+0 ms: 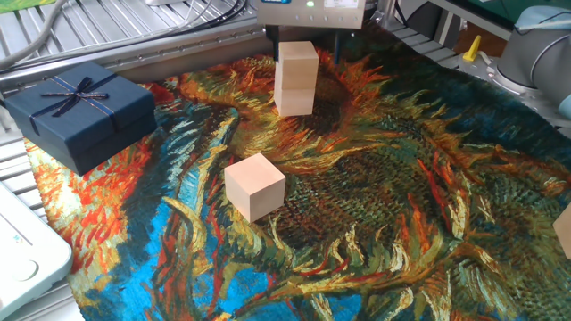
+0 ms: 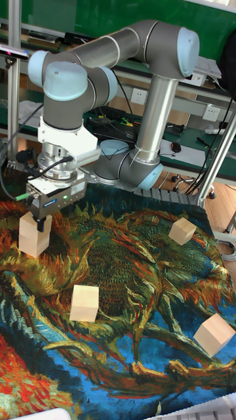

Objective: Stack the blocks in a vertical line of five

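Note:
Two pale wooden blocks stand stacked [image 1: 295, 78] at the far side of the painted cloth, also seen as the stack [image 2: 33, 236] at the left of the tall view. My gripper [image 1: 305, 37] hangs just above and behind the stack's top, open, with a dark finger on either side of the top block and nothing held. A single block [image 1: 254, 185] lies in the middle of the cloth, the same block [image 2: 84, 302] in the tall view. Two more blocks [image 2: 182, 230] [image 2: 214, 333] lie to the right in the tall view; only one [image 1: 563, 228] shows in the other view, cut by the frame edge.
A dark blue gift box [image 1: 80, 111] with a ribbon sits at the left edge of the cloth. A white device [image 1: 25, 254] lies at the near left corner. Metal rails and cables [image 1: 134, 27] run behind the cloth. The arm's base [image 2: 131, 164] stands at the back.

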`<action>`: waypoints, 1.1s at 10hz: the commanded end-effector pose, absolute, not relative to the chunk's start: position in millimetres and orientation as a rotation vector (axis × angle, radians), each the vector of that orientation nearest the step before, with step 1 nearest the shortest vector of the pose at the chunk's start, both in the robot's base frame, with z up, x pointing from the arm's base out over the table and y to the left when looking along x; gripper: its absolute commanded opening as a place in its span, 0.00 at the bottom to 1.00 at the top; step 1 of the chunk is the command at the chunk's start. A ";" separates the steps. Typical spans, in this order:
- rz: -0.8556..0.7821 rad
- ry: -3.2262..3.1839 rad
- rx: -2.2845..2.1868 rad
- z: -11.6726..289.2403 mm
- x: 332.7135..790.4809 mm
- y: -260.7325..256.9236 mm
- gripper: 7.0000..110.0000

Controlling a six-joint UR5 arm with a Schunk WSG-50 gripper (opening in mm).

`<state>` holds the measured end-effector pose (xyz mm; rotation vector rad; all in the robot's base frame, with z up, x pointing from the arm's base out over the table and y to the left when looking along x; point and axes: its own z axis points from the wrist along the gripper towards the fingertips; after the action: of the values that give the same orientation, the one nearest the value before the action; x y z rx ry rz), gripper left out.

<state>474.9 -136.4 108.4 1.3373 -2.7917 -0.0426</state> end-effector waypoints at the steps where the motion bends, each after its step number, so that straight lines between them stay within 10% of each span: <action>1: -0.102 -2.844 1.350 105.7 484.9 -116.1 0.79; 11: -0.153 -2.728 1.198 88.7 456.7 -121.0 0.79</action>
<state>461.4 -120.2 89.1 1.2311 -2.7420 -0.1432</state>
